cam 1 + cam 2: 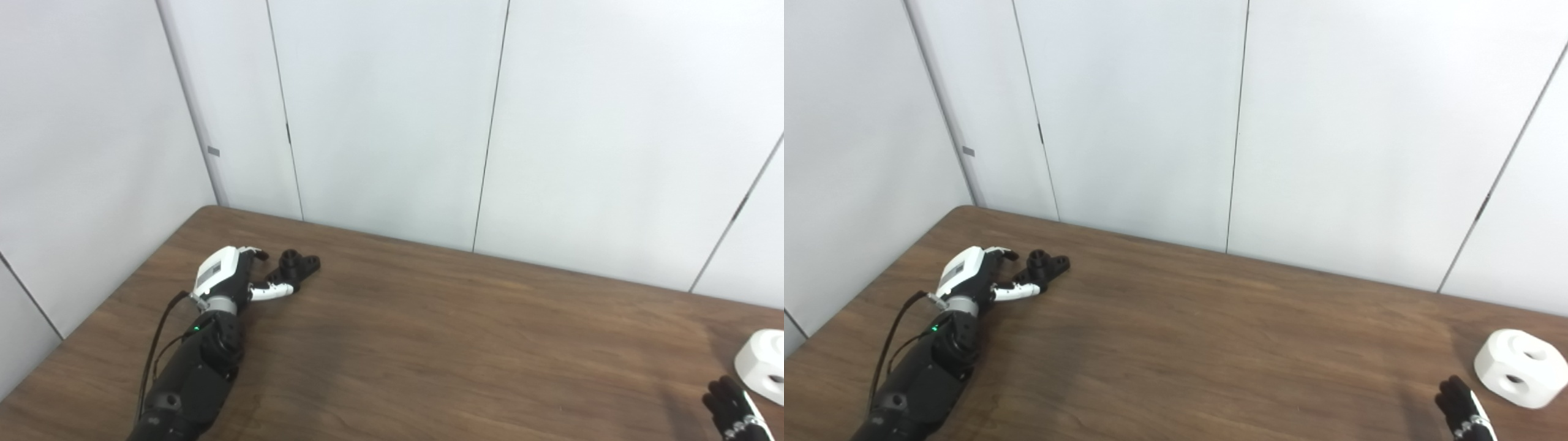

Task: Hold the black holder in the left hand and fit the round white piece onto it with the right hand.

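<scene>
The black holder [296, 268] lies on the brown table at the far left. My left hand [229, 274] is right beside it, fingers spread around its left end; the thumb [272, 292] touches or nearly touches it, and the holder rests on the table. The round white piece [1521, 367], with round holes in it, lies at the table's right side. My right hand [1462, 407] shows only as dark fingertips at the bottom right, just left of and in front of the white piece, not touching it.
The table [429, 343] meets pale wall panels [392, 122] along its far edge and left side. The holder lies near the table's far left corner [208, 211]. The white piece sits close to the right edge of view.
</scene>
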